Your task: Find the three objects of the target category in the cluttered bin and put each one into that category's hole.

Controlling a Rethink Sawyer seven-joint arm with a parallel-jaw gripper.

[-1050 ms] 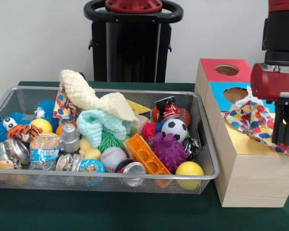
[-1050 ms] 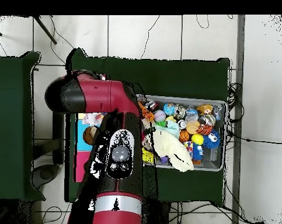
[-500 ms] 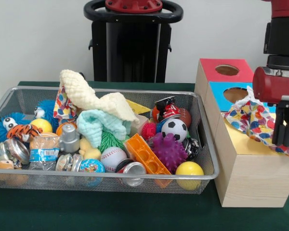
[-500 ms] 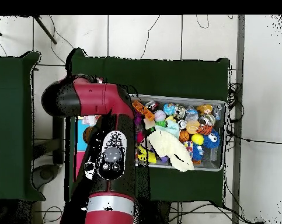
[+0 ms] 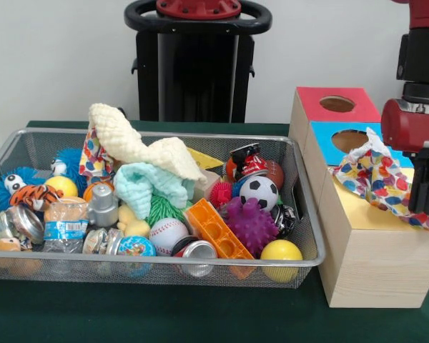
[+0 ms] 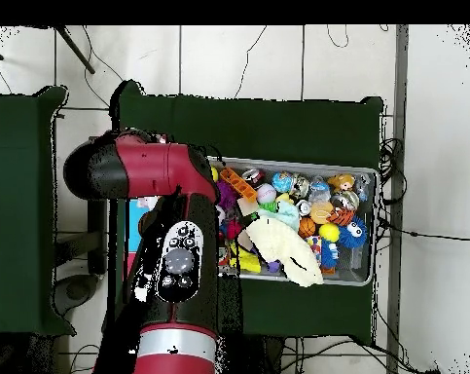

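Observation:
A spotted, many-coloured cloth (image 5: 375, 175) lies bunched on the yellow top (image 5: 357, 211) of the wooden box, covering where that section's hole would be. My gripper (image 5: 425, 209) hangs at the cloth's right edge, closed, its black fingers down beside the fabric. The mesh bin (image 5: 200, 263) holds more fabric: a cream knitted cloth (image 5: 139, 146), a mint cloth (image 5: 146, 184) and another spotted cloth (image 5: 93, 157). In the overhead view my arm (image 6: 175, 253) covers the box and gripper; the cream cloth (image 6: 282, 248) shows in the bin (image 6: 370, 175).
The box also has a red section (image 5: 311, 107) and a blue section (image 5: 325, 136), each with a round hole. The bin is crowded with balls, cans, a plastic-wrapped tan item with a blue label, an orange block (image 5: 216, 230) and a purple spiky ball (image 5: 252, 225).
My gripper has shifted a little to the right along the box. The spotted cloth on the yellow top has stayed where it was.

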